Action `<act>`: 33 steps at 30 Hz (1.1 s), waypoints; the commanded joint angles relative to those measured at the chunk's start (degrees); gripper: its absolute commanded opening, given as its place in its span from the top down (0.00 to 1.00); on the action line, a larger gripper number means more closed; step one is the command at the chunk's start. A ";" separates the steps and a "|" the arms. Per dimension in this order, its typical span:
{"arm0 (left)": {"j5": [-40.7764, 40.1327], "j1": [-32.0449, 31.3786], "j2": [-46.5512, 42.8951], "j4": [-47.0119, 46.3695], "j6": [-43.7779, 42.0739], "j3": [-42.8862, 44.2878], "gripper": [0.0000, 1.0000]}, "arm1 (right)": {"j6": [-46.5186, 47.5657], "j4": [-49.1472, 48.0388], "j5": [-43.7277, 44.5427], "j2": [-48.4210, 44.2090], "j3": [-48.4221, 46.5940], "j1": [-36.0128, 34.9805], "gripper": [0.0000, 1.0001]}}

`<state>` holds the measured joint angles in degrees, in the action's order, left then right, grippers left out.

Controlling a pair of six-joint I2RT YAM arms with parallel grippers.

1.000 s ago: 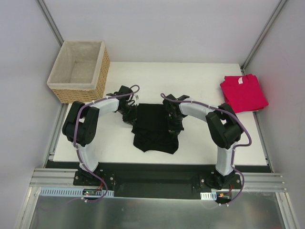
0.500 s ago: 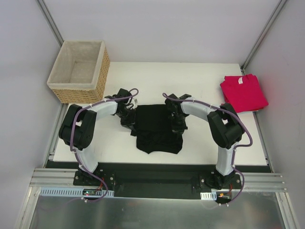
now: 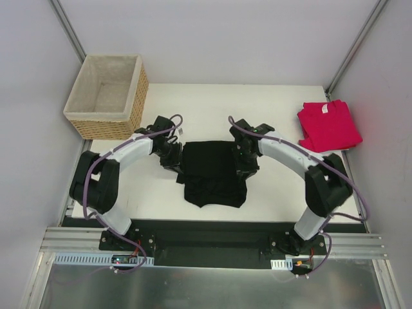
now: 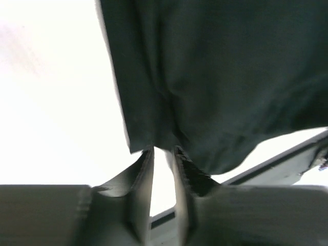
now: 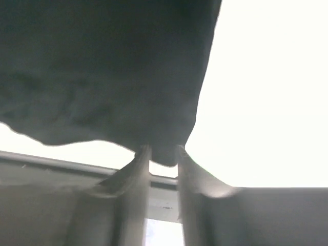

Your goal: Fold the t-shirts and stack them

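— Where's the black shirt?
— On the worktop, between the arms; the red shirt lies folded far right.
— The jaws?
— Left jaws and right jaws slightly parted at its side edges, cloth at the tips.

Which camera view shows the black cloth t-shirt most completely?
The top external view: the whole black cloth t-shirt lies there on the white table. Each wrist view shows only one dark edge of it, very close.

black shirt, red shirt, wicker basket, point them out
black shirt [image 3: 212, 174], top external view, middle of the cloth
red shirt [image 3: 328, 125], top external view, middle of the fold
wicker basket [image 3: 140, 96], top external view, woven side wall
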<state>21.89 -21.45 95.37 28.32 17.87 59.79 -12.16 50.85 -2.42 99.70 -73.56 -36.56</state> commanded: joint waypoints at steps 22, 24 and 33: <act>-0.09 -1.49 -20.75 -3.44 11.66 -16.99 0.78 | -7.44 -7.26 -10.59 -21.74 22.50 3.77 0.61; 0.08 -1.66 -20.49 -3.62 12.10 -17.07 0.78 | -7.17 -7.26 -10.24 -21.13 22.41 3.77 0.61; 0.96 -4.21 -19.00 -6.51 14.65 -17.69 0.79 | -7.70 -10.77 -11.74 -17.97 24.52 3.77 0.62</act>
<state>22.06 -24.56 76.05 24.01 30.17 42.89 -19.07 41.52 -13.02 80.53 -49.21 -32.77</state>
